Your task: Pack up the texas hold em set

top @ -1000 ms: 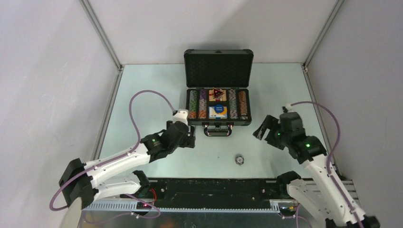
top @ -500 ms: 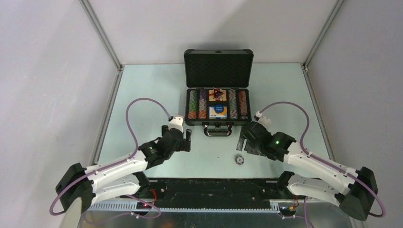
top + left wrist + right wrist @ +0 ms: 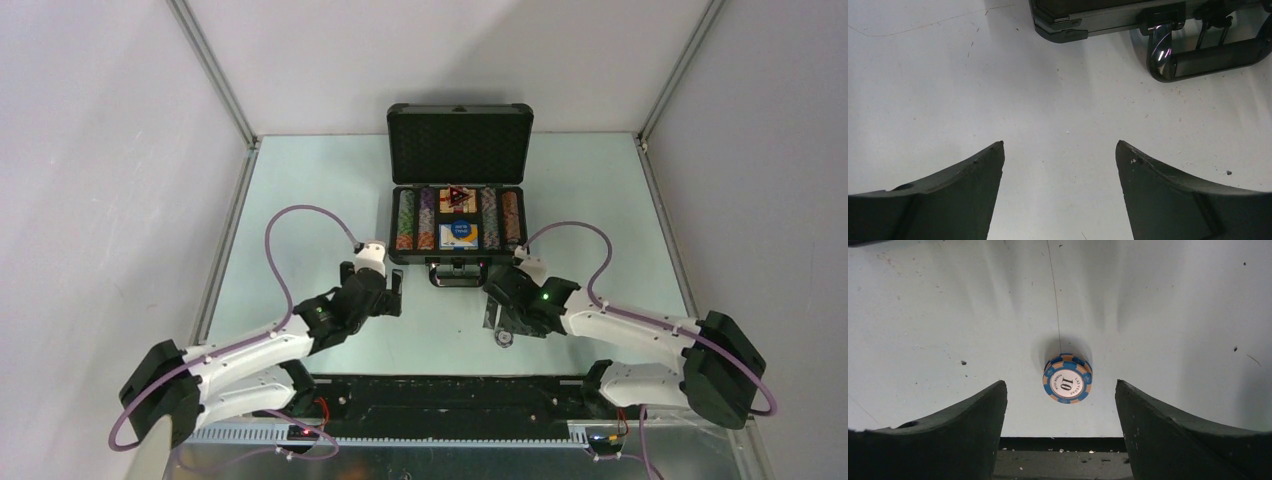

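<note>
Nearing chips (image 3: 1067,378), R end effector (image 3: 1059,386) open

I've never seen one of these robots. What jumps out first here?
The open case stands at the far side of the table, its tray packed with rows of chips. Nearer, a small stack of loose chips, the top one marked 10, stands alone, with the right gripper open over it. The left gripper is open above bare table by the case's handle.

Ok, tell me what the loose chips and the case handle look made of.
Loose chips: probably matte moulded plastic or clay composite; blue-orange edge stripes, printed centre label. Case handle: seemingly dark matte plastic grip on glossy chromed metal brackets that mirror the light.
</note>
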You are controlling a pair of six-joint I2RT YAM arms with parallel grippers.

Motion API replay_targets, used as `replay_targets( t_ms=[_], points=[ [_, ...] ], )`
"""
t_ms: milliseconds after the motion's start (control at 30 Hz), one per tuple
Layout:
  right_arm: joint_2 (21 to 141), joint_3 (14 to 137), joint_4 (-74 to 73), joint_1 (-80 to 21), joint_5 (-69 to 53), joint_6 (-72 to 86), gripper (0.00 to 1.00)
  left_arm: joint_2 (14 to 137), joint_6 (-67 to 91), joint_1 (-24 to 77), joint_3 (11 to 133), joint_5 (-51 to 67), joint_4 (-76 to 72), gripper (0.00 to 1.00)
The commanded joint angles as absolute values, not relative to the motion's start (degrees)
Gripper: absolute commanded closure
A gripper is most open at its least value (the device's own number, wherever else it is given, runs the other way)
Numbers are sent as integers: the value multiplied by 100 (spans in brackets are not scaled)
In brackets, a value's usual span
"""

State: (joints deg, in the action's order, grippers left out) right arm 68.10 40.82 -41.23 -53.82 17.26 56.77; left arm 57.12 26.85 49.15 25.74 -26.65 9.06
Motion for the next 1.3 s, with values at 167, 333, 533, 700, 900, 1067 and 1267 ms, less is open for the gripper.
replay_targets(
  t_ms=[167, 333, 533, 700, 900, 1067, 1267],
  points=[
    [7365, 4069, -3942, -5420, 1636, 5874, 19, 5895, 2602, 4825, 2660, -2729, 695, 14],
    [7626, 4069, -3930, -5463, 1606, 5889, 24, 5936, 2606, 4812, 2665, -2703, 673, 14],
    [7826, 3991, -3828, -5483, 1516, 5916, 36, 5936, 2608, 4800, 2659, -2681, 669, 14],
    [7936, 3981, -3871, -5552, 1447, 5915, 38, 5933, 2606, 4784, 2663, -2666, 659, 14],
    [8030, 3981, -3918, -5592, 1432, 5906, 39, 5946, 2596, 4776, 2663, -2652, 659, 14],
    [8165, 3981, -3872, -5598, 1387, 5873, 45, 5950, 2601, 4771, 2665, -2635, 655, 14],
    [8253, 3981, -3940, -5589, 1422, 5863, 50, 5955, 2602, 4757, 2665, -2621, 656, 14]
  ],
)
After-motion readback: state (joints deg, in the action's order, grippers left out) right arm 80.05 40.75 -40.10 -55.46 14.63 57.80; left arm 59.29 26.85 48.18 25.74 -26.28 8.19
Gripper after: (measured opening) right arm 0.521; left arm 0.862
